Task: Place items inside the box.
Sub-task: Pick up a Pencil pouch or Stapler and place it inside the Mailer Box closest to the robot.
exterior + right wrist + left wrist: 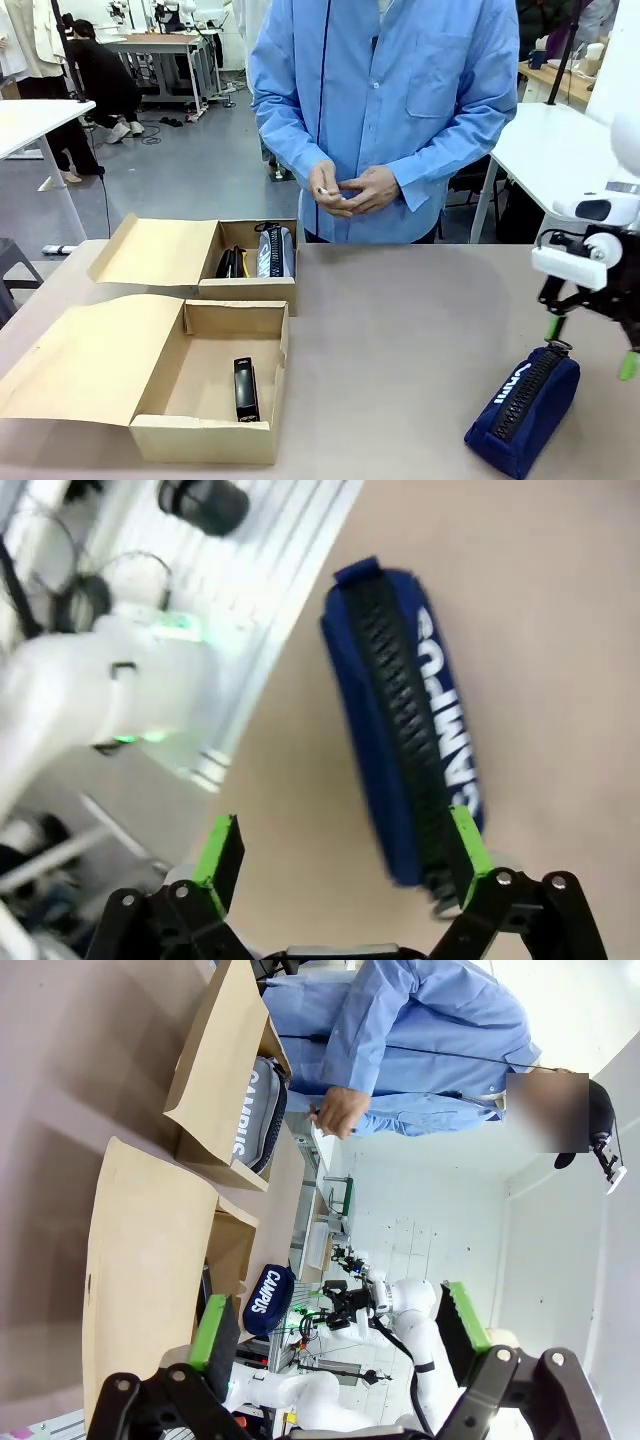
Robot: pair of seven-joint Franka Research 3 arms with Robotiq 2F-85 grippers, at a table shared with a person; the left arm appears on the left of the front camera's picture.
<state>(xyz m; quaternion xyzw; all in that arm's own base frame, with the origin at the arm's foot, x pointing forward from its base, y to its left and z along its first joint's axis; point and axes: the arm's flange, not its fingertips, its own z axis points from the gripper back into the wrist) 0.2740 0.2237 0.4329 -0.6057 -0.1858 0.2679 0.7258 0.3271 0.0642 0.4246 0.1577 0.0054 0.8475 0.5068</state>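
Navy zip pouch lies on the table; right hand hangs fully spread and empty above its end. An off-centre pinch there risks it sagging free.

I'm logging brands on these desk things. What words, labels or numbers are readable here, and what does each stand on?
"CAMPUS": white letters on the side of the navy zip pouch.
"CAMPUS": white letters on the grey pouch inside the smaller cardboard box.
The black stapler in the larger box: any print is too small to read.
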